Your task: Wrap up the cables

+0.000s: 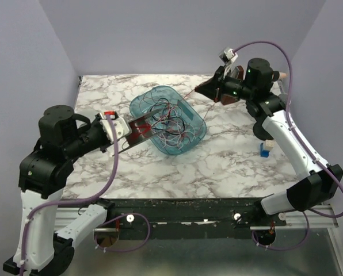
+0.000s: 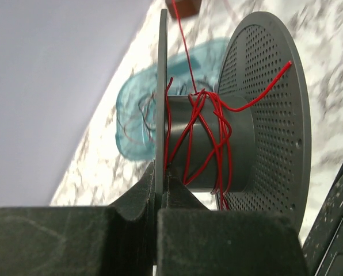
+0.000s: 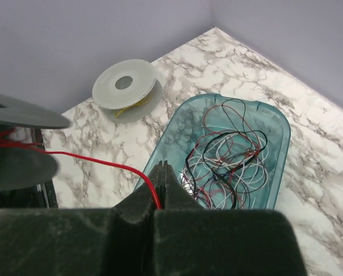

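- The left claw (image 2: 162, 172) is clamped on the thin flange of a grey spool (image 2: 263, 115), holding it on its side high above the bin's (image 3: 180, 123) left rim.
- A red wire (image 2: 197, 102) is wound in a few loose, crossing turns round the spool's core; one free end sticks out over the perforated flange.
- From the core the red wire runs taut across the bin to the right claw (image 3: 159, 172); that claw's fingers are pressed together with the wire pinched between them.
- In the top view the right arm is raised over the far right part of the table (image 1: 217, 167), its claw pointing towards the bin.
- The rest of the cables (image 3: 229, 155) lie in the teal bin as a loose tangle of red, black and white loops; the bin sits near the middle of the table.
- A pale spool (image 3: 124, 86) with yellow wire lies flat on the table beyond the bin, seen by the right wrist camera.
- A small blue thing (image 1: 265, 149) sits on the table beside the right arm; what it is I cannot tell.
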Tool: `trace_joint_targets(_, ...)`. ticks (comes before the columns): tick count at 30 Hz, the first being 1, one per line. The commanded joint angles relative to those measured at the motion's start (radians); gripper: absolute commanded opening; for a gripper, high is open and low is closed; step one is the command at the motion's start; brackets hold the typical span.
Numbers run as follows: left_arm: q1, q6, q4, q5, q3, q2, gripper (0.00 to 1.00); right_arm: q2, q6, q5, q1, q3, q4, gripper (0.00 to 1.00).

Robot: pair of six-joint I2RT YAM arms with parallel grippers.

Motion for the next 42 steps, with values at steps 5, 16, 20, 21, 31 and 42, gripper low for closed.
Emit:
trace_joint_targets(5,-0.020,0.093,0.182,-0.395,-0.187,0.006,0.00,0.056,-0.234,-0.035,0.179,0.456,-0.640,0.01)
trace_joint_targets(16,-0.092,-0.261,0.373,-0.707,-0.170,0.170,0.00,0.221,0.169,-0.178,0.461,0.663,-0.343,0.01)
trace_joint_targets(20,-0.092,-0.414,0.396,-0.719,-0.113,0.228,0.00,0.292,0.307,-0.172,0.563,0.690,-0.114,0.01)
trace_joint_targets(21,-0.092,-0.446,0.399,-0.711,-0.098,0.242,0.00,0.318,0.330,-0.170,0.579,0.713,-0.091,0.01)
trace_joint_targets(31,-0.002,-0.779,0.424,-0.567,0.154,0.354,0.00,0.360,0.268,-0.133,0.710,0.561,0.015,0.01)
trace_joint_targets(42,0.112,-0.910,0.467,-0.437,0.373,0.394,0.00,0.284,0.258,-0.004,0.719,0.177,0.176,0.20)
